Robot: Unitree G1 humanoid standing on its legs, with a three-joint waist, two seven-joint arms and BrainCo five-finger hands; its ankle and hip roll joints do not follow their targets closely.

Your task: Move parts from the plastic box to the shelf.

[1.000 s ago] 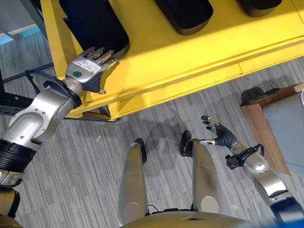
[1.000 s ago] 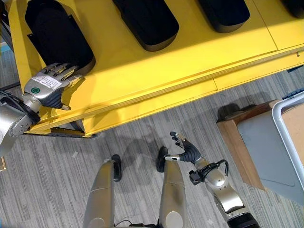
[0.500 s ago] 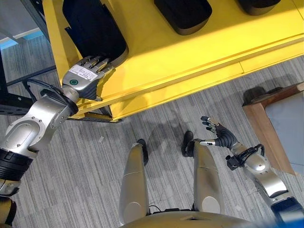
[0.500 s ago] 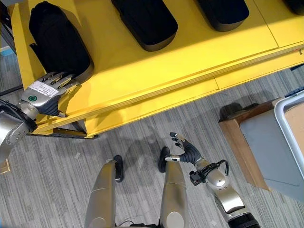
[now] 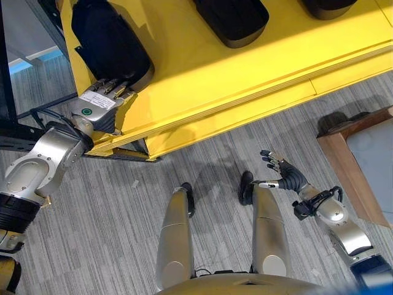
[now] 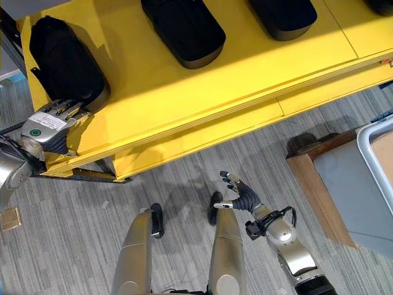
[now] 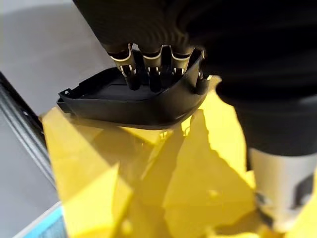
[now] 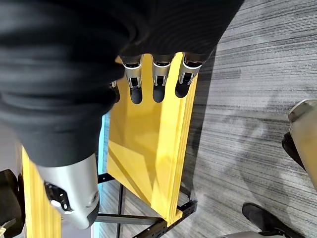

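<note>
Fingers (image 7: 148, 74) touch part's (image 7: 133, 101) rim.

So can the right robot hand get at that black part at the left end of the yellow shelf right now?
Probably not as it stands. The right robot hand hangs low over the carpet, well short of the yellow shelf. The black part lies at the far left end, where the left robot hand already rests against it.

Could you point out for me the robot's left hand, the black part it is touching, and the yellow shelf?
left hand (image 5: 98, 104): left eye view, back of the hand.
black part (image 5: 107, 43): left eye view, its dark middle.
yellow shelf (image 5: 202, 74): left eye view, bare top surface.
</note>
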